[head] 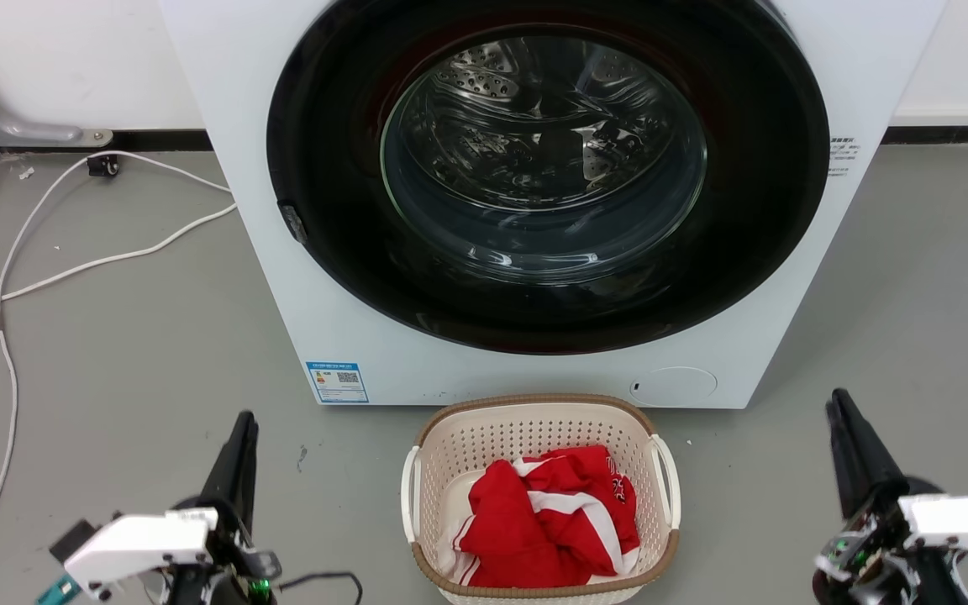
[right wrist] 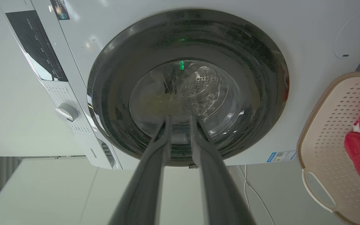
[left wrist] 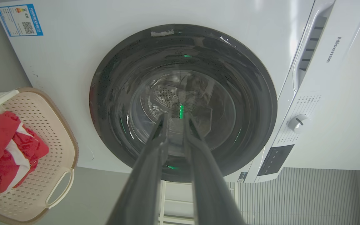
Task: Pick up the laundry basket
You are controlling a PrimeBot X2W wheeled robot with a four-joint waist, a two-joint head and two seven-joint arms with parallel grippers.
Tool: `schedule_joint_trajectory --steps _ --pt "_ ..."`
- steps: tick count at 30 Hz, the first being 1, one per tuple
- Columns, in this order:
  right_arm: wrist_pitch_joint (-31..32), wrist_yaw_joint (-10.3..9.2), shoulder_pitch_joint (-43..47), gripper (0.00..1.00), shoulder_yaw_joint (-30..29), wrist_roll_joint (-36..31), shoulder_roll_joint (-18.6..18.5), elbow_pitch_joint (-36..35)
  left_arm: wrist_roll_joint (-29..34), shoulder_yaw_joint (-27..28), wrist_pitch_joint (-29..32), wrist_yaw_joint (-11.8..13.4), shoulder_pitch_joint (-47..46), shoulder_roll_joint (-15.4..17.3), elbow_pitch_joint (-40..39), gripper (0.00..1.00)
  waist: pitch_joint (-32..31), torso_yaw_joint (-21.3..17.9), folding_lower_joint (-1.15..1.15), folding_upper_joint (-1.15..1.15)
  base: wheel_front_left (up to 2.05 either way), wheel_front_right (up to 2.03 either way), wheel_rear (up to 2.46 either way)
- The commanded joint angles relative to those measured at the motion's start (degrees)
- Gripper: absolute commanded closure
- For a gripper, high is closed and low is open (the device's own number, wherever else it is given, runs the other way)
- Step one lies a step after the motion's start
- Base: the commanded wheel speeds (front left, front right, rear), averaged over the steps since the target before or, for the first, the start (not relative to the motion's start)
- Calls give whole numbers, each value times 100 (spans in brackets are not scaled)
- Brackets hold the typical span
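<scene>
Laundry basket (head: 534, 437) near rim cut off; sticker (head: 337, 382) text unreadable.

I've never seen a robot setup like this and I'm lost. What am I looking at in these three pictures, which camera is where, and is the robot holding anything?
The big picture is taken from the robot's head, looking down at the floor. The two other pictures come from cameras on its wrists, each looking along that arm's two long dark fingers, so they appear tilted.

In the head view, the left gripper is at the lower left and the right gripper at the lower right. Both hold nothing; in the wrist views each pair of fingers stands close together with a narrow gap.

Between them on the grey floor sits the laundry basket, cream with a brown rim and white side handles. Red and white clothing lies inside it. Behind it stands a white washing machine with its round dark door. White cables trail across the floor at the left.
</scene>
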Motion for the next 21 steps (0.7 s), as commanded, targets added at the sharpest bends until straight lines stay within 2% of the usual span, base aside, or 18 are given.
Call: schedule_joint_trajectory --steps 1,11,16,21 --pt "-9 0 53 0 10 0 16 43 -2 -10 -10 2 52 -16 43 0 1 0 0 0 0 0 0" --pt "-265 0 144 0 209 -312 11 -191 253 -211 -270 0 64 -9 -194 0 3 3 0 0 0 0 0" --pt "-395 0 172 0 199 -914 24 -337 774 -253 -400 -1 51 -2 -349 0 7 6 0 0 0 0 0" --pt "-515 0 215 0 155 -1803 34 -440 1564 -293 -523 -3 27 7 -482 0 15 5 0 0 0 0 0"
